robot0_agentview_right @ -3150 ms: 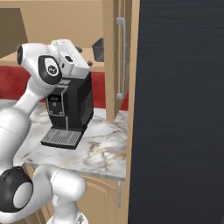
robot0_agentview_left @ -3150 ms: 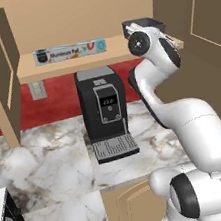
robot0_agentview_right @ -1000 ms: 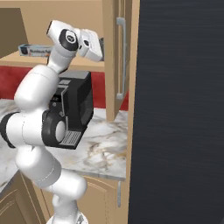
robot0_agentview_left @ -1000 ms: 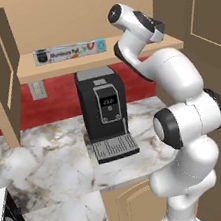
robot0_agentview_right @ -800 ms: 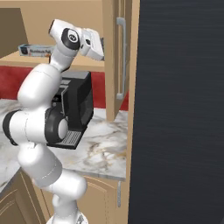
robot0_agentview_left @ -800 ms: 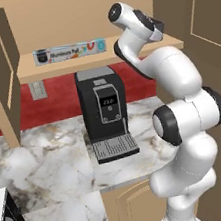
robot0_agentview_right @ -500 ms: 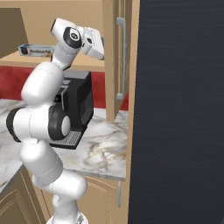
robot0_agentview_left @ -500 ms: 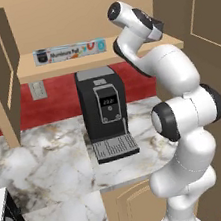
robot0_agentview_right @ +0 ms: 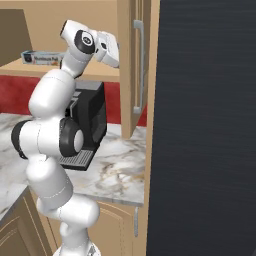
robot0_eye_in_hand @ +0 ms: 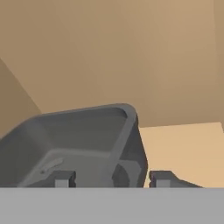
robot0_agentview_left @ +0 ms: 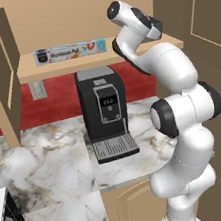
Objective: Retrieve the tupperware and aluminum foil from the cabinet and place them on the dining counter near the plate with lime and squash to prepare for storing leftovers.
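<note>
Pale blue and white, the aluminum foil (robot0_agentview_left: 69, 51) carton lies long and flat at the left of the cabinet (robot0_agentview_left: 94, 59) shelf. Further right, the dark grey tupperware (robot0_eye_in_hand: 83, 146), smooth plastic with rounded corners, sits on the tan board. The gripper (robot0_eye_in_hand: 109, 178) straddles its right wall, one tip inside, one outside, partly open; contact is unclear. Pinching squarely and deep should prevent tilting.

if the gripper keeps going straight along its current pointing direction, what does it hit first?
Probably the tupperware: in the hand view the gripper straddles the tub's near right wall, one fingertip inside, the other outside. Beyond it is the cabinet back panel. Depth is unclear.
</note>
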Tool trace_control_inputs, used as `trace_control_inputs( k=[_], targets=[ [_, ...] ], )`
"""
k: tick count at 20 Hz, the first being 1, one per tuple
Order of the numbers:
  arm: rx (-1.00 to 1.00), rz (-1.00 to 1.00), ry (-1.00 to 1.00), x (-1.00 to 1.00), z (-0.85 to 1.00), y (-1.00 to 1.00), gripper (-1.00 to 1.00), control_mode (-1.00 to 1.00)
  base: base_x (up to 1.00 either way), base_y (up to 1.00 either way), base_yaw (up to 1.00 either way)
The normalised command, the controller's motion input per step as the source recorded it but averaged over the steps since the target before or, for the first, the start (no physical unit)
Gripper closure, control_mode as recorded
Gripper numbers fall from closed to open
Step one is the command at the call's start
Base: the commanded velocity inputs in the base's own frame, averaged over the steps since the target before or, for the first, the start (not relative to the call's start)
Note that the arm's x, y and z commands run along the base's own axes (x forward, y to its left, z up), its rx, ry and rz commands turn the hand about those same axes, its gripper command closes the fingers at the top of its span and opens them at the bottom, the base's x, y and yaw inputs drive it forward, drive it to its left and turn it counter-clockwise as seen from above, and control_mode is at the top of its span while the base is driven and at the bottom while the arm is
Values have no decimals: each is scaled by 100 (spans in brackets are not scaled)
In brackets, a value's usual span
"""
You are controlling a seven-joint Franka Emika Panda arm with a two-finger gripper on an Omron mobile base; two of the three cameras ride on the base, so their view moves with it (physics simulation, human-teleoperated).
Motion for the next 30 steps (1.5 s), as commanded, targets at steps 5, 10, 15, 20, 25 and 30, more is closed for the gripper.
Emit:
trace_control_inputs(
  k=[5, 10, 15, 20, 25, 30],
  targets=[
    [0, 0, 0, 5, -55, -9, 100, -100, 0, 0, 0],
    [1, 0, -4, 0, -23, 0, 100, -100, 0, 0, 0],
    [0, 0, 0, 0, -1, 0, 100, -100, 0, 0, 0],
    [1, 0, -4, 0, 0, -1, 100, -100, 0, 0, 0],
    [0, 0, -18, -65, 25, -1, 100, -100, 0, 0, 0],
    [-13, 0, -11, -100, 13, 0, 100, -100, 0, 0, 0]
  ],
)
